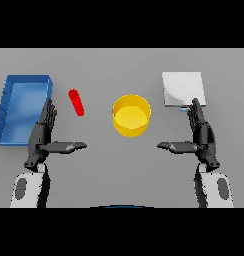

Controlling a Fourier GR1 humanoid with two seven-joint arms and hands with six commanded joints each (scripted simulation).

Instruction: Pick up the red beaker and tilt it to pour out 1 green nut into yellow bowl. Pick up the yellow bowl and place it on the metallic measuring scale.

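Note:
The red beaker (76,102) is a slim red cylinder on the table, left of centre, leaning slightly. The yellow bowl (131,115) sits at the middle of the table, and I see nothing inside it. At the back right lies the metallic measuring scale (181,88), a pale square plate. My left hand (44,134) hovers open below and left of the beaker, fingers straight, thumb pointing inward. My right hand (201,134) is open too, just in front of the scale and right of the bowl. Neither hand touches anything. No green nut is visible.
A blue tray (14,95) with raised walls stands at the far left, partly behind my left hand.

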